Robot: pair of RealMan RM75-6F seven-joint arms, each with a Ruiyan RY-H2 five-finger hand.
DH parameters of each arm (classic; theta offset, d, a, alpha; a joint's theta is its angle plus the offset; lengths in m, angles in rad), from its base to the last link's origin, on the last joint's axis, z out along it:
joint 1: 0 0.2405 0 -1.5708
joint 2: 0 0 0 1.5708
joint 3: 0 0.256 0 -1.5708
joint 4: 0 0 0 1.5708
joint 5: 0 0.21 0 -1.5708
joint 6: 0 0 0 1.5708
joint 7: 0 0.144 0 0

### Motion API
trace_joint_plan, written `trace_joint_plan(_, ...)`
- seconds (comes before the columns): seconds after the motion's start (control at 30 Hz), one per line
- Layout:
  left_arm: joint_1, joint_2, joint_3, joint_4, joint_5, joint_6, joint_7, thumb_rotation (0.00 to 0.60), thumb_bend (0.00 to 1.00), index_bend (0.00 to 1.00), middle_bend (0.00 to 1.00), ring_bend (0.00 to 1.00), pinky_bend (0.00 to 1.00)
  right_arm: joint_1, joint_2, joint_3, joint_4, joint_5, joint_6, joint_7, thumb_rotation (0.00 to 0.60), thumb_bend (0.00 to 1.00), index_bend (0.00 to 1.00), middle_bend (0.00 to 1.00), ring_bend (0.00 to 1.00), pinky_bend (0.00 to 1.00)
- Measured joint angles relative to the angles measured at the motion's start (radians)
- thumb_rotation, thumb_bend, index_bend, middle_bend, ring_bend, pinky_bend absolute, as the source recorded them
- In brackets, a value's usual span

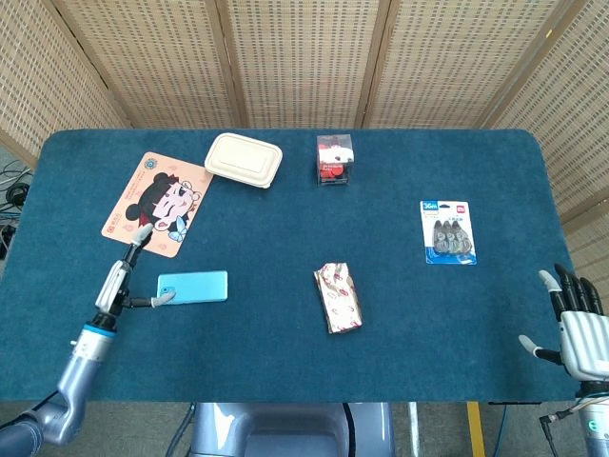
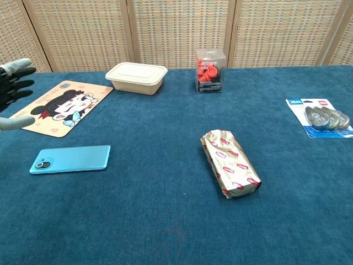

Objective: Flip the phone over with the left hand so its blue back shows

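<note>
**Phone lies blue side up, left hand clear of it**

The phone (image 2: 70, 159) lies flat on the blue table (image 1: 400, 314), its blue back and camera bump facing upward, just in front of the cartoon mat (image 2: 59, 107). From where I stand the flip looks done: the side the task asks for is showing, and nothing is propping or tilting the phone.

The left hand (image 1: 122, 276) sits just to the left of the phone with its fingers spread and nothing in them. In the head view one fingertip (image 1: 164, 297) reaches close to the phone's near end; I cannot tell whether it touches. In the chest view only the fingers show at the left edge, apart from the phone.

The right hand (image 1: 574, 324) hangs off the table's near right corner, fingers apart, holding nothing and well away from everything.

The other things are well apart from the phone: a beige lidded box (image 1: 245, 159) and a clear box with red contents (image 1: 334, 160) toward the back, a foil-wrapped packet (image 2: 229, 163) mid-table, and a blister pack (image 1: 447, 231) to the right.

My judgement is that the remaining step is a retreat. The left hand needs only to lift away without brushing the phone's end, so that it stays flat with the blue side up.
</note>
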Motion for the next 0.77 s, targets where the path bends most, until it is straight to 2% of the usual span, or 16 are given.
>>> trace_joint_plan(0.17,0.016,0.076,0.005,-0.079,0.023,0.05,0.157,0.6,0.0,0.0,0.0,0.0,0.0,-0.002,0.004,-0.001,-0.005,-0.005,0.006,0.003,0.6,0.0,0.01,0.0,0.0,0.0)
trace_joint_plan(0.27,0.023,0.156,0.01,-0.176,0.023,0.045,0.33,0.6,0.0,0.0,0.0,0.0,0.0,-0.004,0.006,0.0,-0.007,-0.006,0.01,0.005,0.6,0.0,0.01,0.0,0.0,0.0)
trace_joint_plan(0.47,0.052,0.351,0.013,-0.448,-0.03,0.023,0.788,0.6,0.0,0.0,0.0,0.0,0.0,-0.007,0.009,0.002,-0.01,-0.007,0.019,0.005,0.6,0.0,0.01,0.0,0.0,0.0)
trace_joint_plan(0.6,0.094,0.481,0.013,-0.657,-0.11,0.028,1.112,0.6,0.0,0.0,0.0,0.0,0.0,-0.009,0.01,0.003,-0.012,-0.008,0.026,0.0,0.6,0.0,0.01,0.0,0.0,0.0)
trace_joint_plan(0.7,0.133,0.559,0.016,-0.79,-0.17,0.036,1.259,0.6,0.0,0.0,0.0,0.0,0.0,-0.01,0.007,0.004,-0.012,-0.01,0.031,-0.007,0.6,0.0,0.01,0.0,0.0,0.0)
trace_joint_plan(0.77,0.145,0.578,0.018,-0.832,-0.186,0.035,1.3,0.6,0.0,0.0,0.0,0.0,0.0,-0.01,0.004,0.004,-0.01,-0.01,0.032,-0.013,0.6,0.0,0.01,0.0,0.0,0.0)
